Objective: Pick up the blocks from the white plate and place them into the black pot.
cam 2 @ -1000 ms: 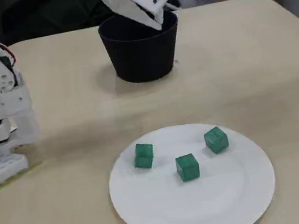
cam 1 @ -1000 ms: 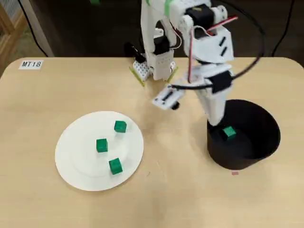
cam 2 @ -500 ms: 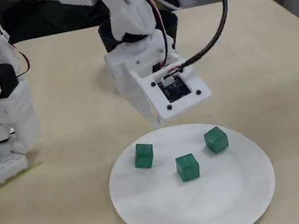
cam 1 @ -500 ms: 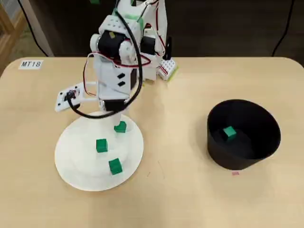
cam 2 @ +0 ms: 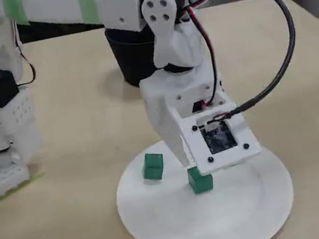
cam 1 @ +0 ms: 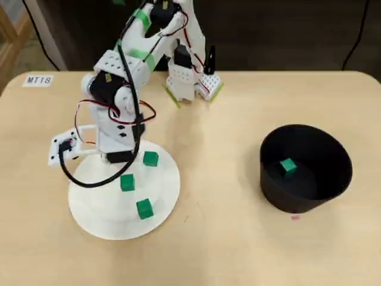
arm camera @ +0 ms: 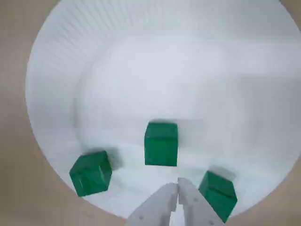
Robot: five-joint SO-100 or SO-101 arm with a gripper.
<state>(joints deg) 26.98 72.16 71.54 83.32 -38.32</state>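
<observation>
- gripper hangs over the near edge of the white plate; jaws closed together, nothing between them; wrist view shows the two fingertips touching
- three green blocks on the plate: middle block just ahead of the fingertips, left block, right block just beside the tips
- fixed view: arm hides one block; two visible
- fourth block lies inside the black pot; pot stands well apart from the plate on the table
</observation>
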